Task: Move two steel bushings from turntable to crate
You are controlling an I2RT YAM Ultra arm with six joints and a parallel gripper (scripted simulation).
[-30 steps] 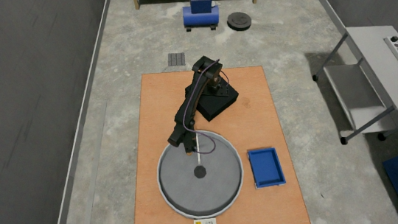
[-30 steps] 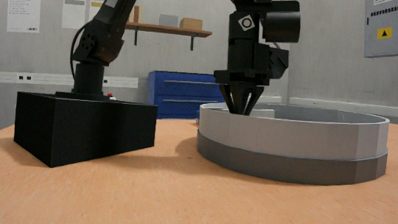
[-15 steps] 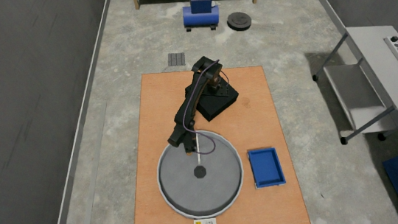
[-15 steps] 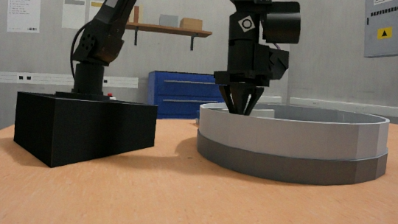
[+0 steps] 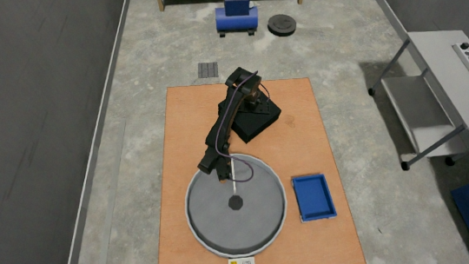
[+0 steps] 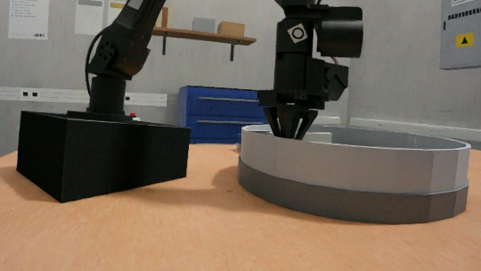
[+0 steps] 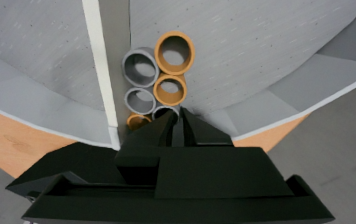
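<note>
The steel bushings are grey rings in the wrist view: a large one point(image 7: 126, 70), a medium one point(image 7: 127, 102) and a small one point(image 7: 165, 107) partly behind a fingertip. Three orange bushings stand among them: large point(image 7: 191, 52), medium point(image 7: 184, 91) and small point(image 7: 137, 116). All are on the turntable point(image 5: 260, 218) point(image 6: 347, 168) point(image 7: 240, 45). My gripper point(image 5: 222, 178) point(image 6: 289, 136) point(image 7: 178, 112) points down at the turntable's near-base side, fingers nearly together, with no bushing visible between them. Its tips hide part of the cluster's edge. The blue crate point(image 5: 310, 196) shows no bushings.
A thin upright divider point(image 5: 234, 179) point(image 7: 102, 65) runs from the turntable's rim toward the dark hub point(image 5: 235, 202), beside the bushings. The raised rim wall point(image 5: 284, 201) stands all round. The crate lies to the right of the turntable in the top view. The black base block point(image 5: 247, 131) point(image 6: 125, 157) stands behind.
</note>
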